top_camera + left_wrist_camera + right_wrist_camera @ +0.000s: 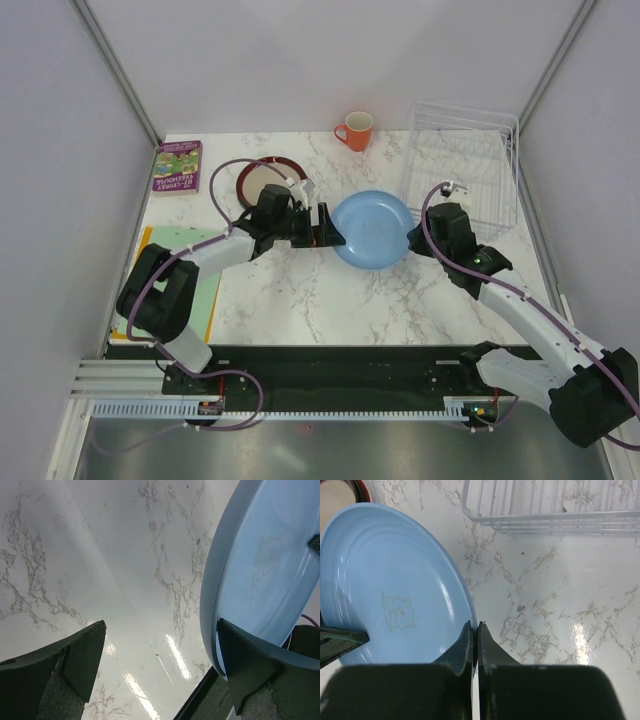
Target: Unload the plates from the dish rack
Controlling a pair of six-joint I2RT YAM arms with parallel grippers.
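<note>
Pinched shut, the right gripper (474,625) clamps the near rim of the light blue plate (395,590), its two fingers pressed together with the thin edge caught between them. From above, this gripper sits at the plate's right side, between the plate and the dish rack (465,170).

On the plate's opposite side, the left gripper (161,622) stands spread wide and grips nothing. Its wrist view shows one finger (245,670) right at the plate's edge, with the rim curving up past it; whether that finger touches the plate cannot be told. The other finger (82,655) hangs over bare marble.

The plate lies out of the rack, over the middle of the marble table (300,290), just left of the rack. A faint bear print (397,612) marks its inner face. Its underside is clear of the tabletop.

The white wire rack stands at the table's far right corner. A cream plate (262,182) with a dark red-brown rim lies flat on the table behind the left arm, partly hidden by its cable. An orange mug (355,130) stands upright at the far edge, and a purple book (178,167) lies at the far left.
</note>
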